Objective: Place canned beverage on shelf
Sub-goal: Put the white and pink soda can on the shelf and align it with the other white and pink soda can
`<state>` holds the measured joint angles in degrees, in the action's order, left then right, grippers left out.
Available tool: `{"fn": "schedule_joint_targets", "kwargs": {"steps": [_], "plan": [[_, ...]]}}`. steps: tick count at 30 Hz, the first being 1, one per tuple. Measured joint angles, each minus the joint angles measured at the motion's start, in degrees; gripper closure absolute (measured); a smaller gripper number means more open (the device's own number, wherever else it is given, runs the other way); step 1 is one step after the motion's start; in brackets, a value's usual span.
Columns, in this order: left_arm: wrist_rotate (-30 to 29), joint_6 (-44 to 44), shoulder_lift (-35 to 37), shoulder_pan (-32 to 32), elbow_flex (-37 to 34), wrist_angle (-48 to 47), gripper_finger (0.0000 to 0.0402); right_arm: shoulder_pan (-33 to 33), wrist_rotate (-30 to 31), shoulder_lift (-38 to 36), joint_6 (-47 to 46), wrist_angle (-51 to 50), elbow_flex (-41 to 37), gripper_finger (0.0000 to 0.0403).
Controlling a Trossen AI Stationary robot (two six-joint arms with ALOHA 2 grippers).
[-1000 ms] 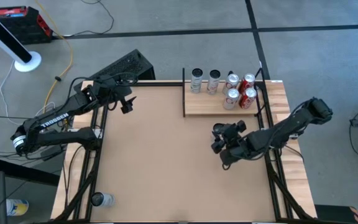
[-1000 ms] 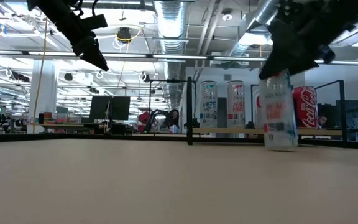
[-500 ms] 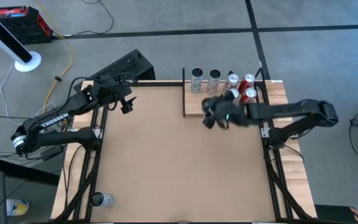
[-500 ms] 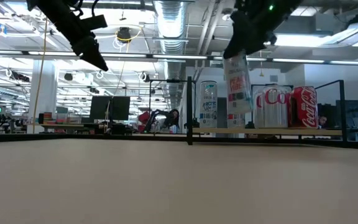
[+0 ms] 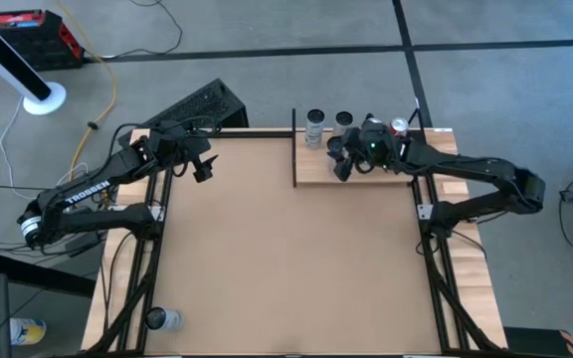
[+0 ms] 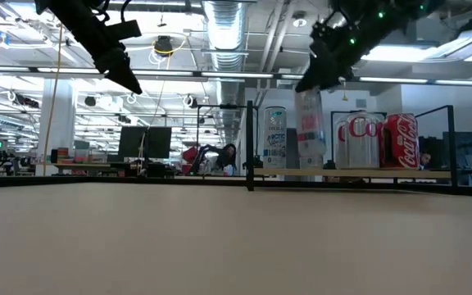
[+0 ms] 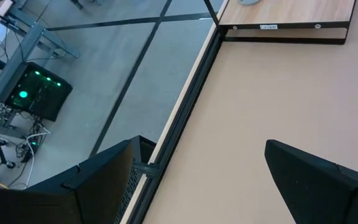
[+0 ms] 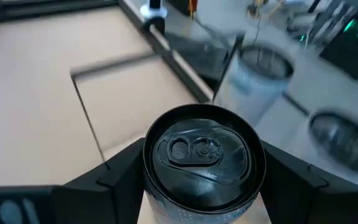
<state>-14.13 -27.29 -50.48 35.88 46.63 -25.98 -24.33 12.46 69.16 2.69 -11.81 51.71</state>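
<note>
The right tool (image 5: 344, 157) has carried the slim silver-and-white beverage can (image 6: 309, 129) off the bench to over the pale wood-plank shelf (image 5: 311, 171).

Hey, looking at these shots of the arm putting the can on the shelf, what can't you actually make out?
- High view: the held can is hidden under the right gripper, so its footing on the shelf is unseen.
- Low view: the held can is blurred; its label is unreadable.
- Right wrist view: the cans behind are smeared.
- Left wrist view: only a shelf edge shows.
</note>
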Motion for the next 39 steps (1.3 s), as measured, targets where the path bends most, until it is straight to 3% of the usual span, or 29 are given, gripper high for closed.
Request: {"fn": "schedule_joint_targets", "kwargs": {"steps": [8, 22, 28, 39], "plan": [[0.2, 0.0, 0.0, 0.0, 0.0, 0.0, 0.0051, -2.8, -0.9, -0.3, -1.1, 4.5, -5.4, 0.0129], [0.2, 0.0, 0.0, 0.0, 0.0, 0.0, 0.0051, -2.8, 0.8, -0.3, -2.2, 6.0, -6.1, 0.0128], [0.1, 0.0, 0.0, 0.0, 0.0, 0.0, 0.0051, -2.8, 0.9, -0.3, -2.2, 6.1, -6.1, 0.0021], [0.1, -0.1, 0.0, 0.0, 0.0, 0.0, 0.0051, -1.1, 0.9, -3.1, -0.4, 6.1, -4.5, 0.008]]}}
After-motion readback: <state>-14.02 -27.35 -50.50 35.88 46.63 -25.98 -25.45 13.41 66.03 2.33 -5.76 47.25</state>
